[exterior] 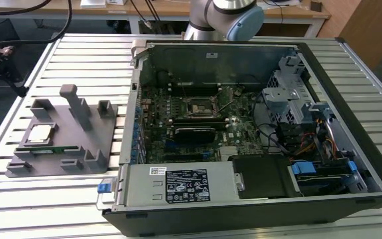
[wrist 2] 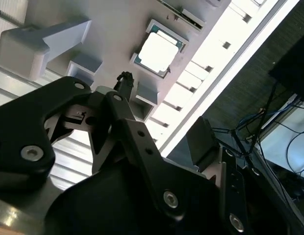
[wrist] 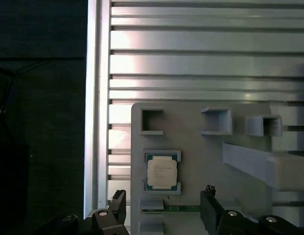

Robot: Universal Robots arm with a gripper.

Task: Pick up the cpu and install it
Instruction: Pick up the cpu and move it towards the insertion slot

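The cpu (exterior: 40, 133) lies flat, silver top up, in its recess on the gray holder plate (exterior: 68, 132) at the exterior view's left. The plate rests on the slatted metal tabletop (exterior: 85, 55), just beside the open computer case (exterior: 244, 62). In the first wrist view the hand (wrist: 164, 196) hangs above the plate, its two black fingers (wrist: 118, 203) spread wide and gripping nothing. The chip sits apart from them, in line with the gap. A green memory stick (wrist: 181, 209) lies beside the chip. The black-framed socket (exterior: 198, 105) sits mid-motherboard inside the case.
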